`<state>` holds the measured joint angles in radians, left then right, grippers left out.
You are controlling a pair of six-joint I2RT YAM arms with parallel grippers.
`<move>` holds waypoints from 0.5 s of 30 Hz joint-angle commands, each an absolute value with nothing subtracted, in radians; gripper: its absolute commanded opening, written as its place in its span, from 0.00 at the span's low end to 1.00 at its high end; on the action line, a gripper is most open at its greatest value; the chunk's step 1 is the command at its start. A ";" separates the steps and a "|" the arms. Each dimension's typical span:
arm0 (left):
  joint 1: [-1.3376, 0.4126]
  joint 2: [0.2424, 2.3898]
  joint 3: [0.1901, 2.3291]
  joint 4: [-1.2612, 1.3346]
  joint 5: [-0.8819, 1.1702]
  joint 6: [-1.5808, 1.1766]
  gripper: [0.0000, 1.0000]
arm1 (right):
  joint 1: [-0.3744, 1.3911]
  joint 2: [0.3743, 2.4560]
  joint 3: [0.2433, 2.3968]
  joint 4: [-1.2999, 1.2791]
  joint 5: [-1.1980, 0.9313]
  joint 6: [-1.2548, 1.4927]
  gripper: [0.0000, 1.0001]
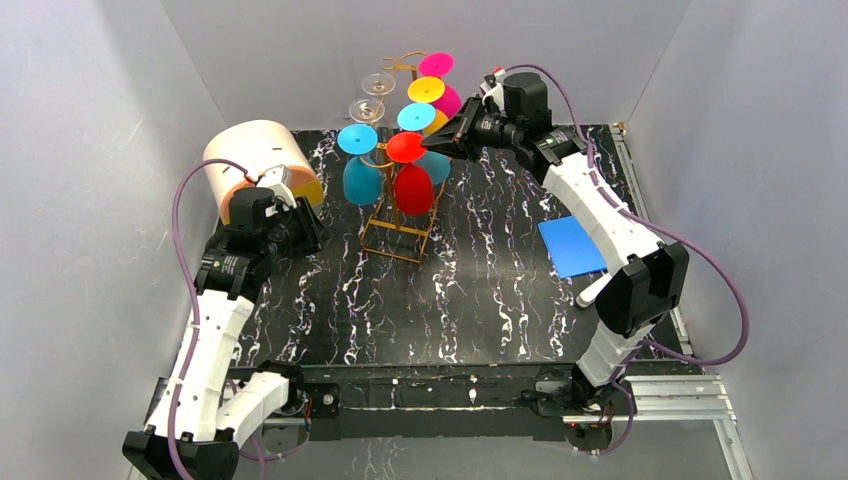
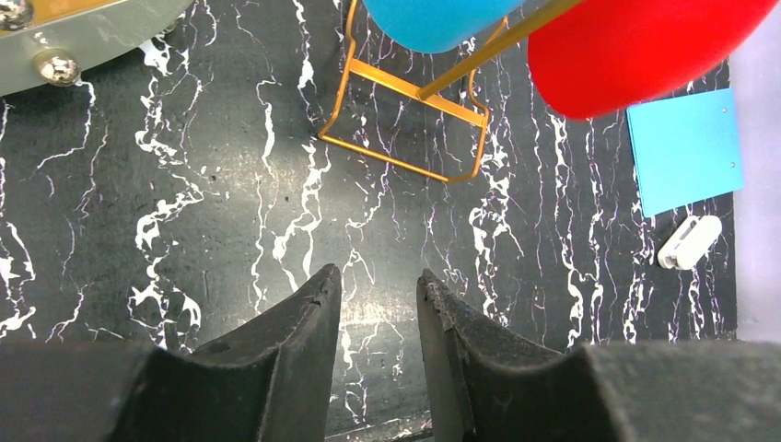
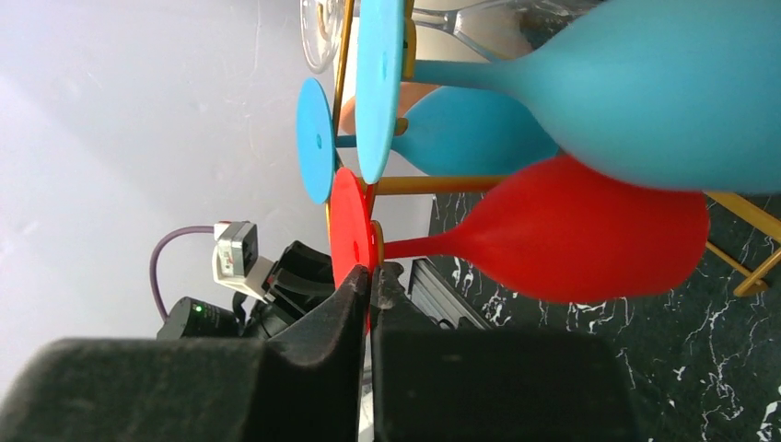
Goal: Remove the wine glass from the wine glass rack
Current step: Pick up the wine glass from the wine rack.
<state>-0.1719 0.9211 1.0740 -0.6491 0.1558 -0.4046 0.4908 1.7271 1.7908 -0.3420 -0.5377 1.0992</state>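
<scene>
- the right fingers [image 3: 357, 293] are closed on the rim of the red wine glass [image 3: 589, 235], pinching only the thin edge of its foot. the glass hangs upside down on the wine glass rack [image 1: 400, 225], bowl below the wire.
- a pinch on a flat disc may let the glass swivel or slip once the wire stops carrying it, since the bowl is the heavy end.
- the blue glasses [image 3: 645, 83] hang just beside it, and one blue foot overlaps the red foot in the right wrist view. a sideways pull could knock them or drag the light rack across the desk [image 1: 480, 290].
- the stem likely has to slide along its wire to the open end. i cannot tell which end that is, and a straight lift would probably snag.
- open desk lies in front of the rack. the blue sheet [image 1: 572, 247] is well off to the right, and the cylindrical box [image 1: 262, 150] stands left, near the back wall.
- the left fingers [image 2: 330, 287] are apart and hold nothing, hovering over the desk left of the rack.
</scene>
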 commanded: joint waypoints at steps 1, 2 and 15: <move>-0.169 0.876 1.089 -0.675 0.100 -0.409 0.35 | 0.505 1.735 1.850 -0.321 -0.529 1.090 0.03; -0.169 0.864 1.084 -0.672 0.079 -0.412 0.35 | 0.505 1.741 1.864 -0.335 -0.532 1.086 0.01; -0.168 0.844 1.109 -0.659 0.064 -0.408 0.61 | 0.494 1.642 1.776 -0.236 -0.530 1.205 0.01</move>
